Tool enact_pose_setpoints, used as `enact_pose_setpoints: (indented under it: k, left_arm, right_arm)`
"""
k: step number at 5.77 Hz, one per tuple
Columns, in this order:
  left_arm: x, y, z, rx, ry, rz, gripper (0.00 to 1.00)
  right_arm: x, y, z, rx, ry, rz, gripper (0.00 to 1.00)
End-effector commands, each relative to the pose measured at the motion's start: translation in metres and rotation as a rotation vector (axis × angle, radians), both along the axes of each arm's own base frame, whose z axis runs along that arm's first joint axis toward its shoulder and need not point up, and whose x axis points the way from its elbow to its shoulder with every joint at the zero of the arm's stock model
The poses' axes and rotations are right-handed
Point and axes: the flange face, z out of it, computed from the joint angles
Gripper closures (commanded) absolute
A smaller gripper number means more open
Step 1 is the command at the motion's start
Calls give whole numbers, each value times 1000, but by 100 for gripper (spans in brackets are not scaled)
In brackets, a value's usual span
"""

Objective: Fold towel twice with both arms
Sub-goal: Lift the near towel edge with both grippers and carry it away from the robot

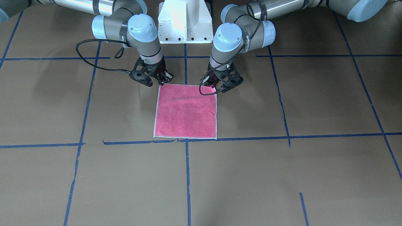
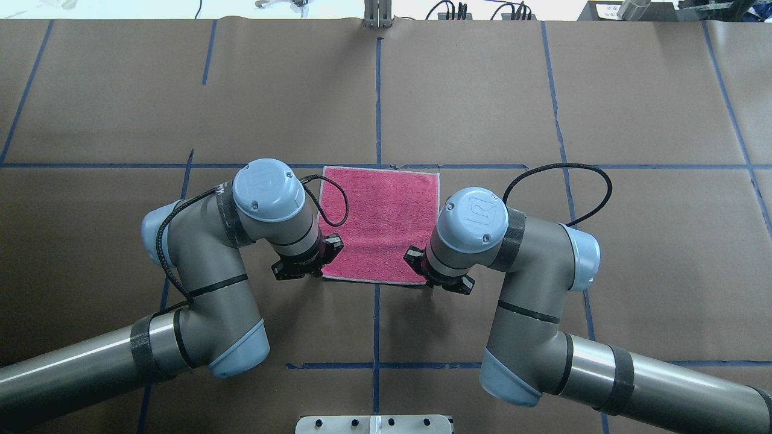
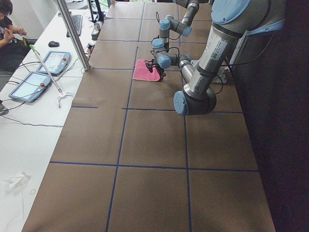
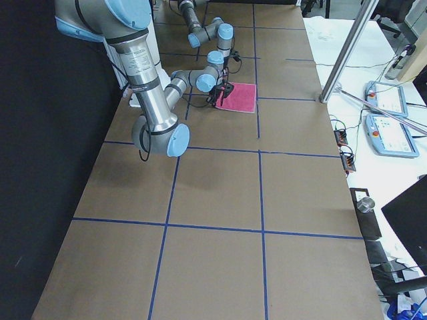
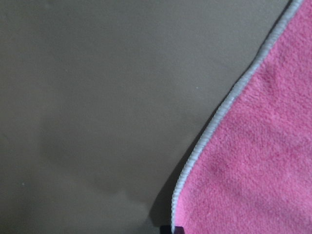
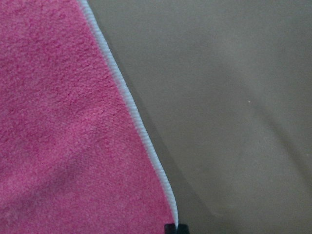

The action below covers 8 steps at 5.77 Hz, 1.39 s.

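Note:
The towel (image 1: 185,111) lies flat and pink face up on the brown table, with a whitish edging. It also shows in the overhead view (image 2: 380,223). My left gripper (image 1: 214,90) is down on the towel's corner nearest the robot base, on that view's left. My right gripper (image 1: 161,83) is down on the other near corner. In the left wrist view the towel (image 5: 253,161) has its edge running between two black fingertips (image 5: 171,229), with shadow under the raised edge. The right wrist view shows the same for the towel (image 6: 63,122) and two fingertips (image 6: 171,228). Both grippers look shut on the corners.
The white pedestal base (image 1: 185,23) stands just behind the grippers. Blue tape lines (image 1: 187,175) cross the brown table. Tablets and cables (image 3: 43,72) lie on a white side bench where a person sits. A metal post (image 3: 72,34) stands at the table's edge.

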Motion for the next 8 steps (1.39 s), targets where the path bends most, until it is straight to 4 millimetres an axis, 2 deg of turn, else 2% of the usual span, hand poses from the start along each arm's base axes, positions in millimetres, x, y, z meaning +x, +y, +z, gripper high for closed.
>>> enact_pose_setpoints:
  k: [1,3,8]
  left_arm:
    - [-1,-1,0,0,1,-1,99]
    - [-1,-1,-1,0,1,-1,99]
    - [-24,-38,-28,16,37,-66,99]
  right_arm:
    - [0,0,0,-3,0,2,100]
    - [3,-4,0,-5,2,8,100]
    - [33,-50,-19,-32,-39,51,100]
